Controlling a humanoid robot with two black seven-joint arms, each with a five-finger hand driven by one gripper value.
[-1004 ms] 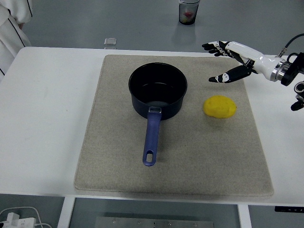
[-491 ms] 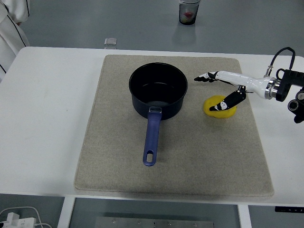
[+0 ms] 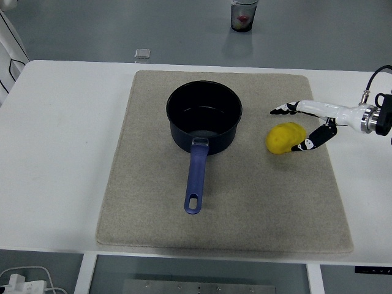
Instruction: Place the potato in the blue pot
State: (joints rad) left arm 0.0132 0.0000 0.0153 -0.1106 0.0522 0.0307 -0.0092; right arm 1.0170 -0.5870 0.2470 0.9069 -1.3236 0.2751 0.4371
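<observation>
Potato: a yellow potato [image 3: 283, 138] lies on the grey mat [image 3: 257, 202], right of the pot and well apart from it.
Robot hand: the right robot hand [image 3: 306, 125] comes in from the right edge at the potato's right side. Its white fingers [image 3: 288, 109] stretch out above and behind the potato; its dark thumb tip sits against the potato's lower right flank.
Grasp: fingers are spread, not closed round the potato; only the thumb side appears to touch. The potato is not lifted off the mat.
Pot: the blue pot [image 3: 204, 116] stands upright on the mat's upper middle, empty inside, handle [image 3: 195, 180] pointing toward the near edge.
Open room: bare mat lies between potato and pot rim, and all along the mat's near half.
Edges: the potato sits inside the mat's right border; white desk [image 3: 61, 153] shows beyond it on every side.
Other items: a cup [image 3: 243, 15] stands beyond the desk's far edge; a small clear object [image 3: 142, 55] lies at that edge.
</observation>
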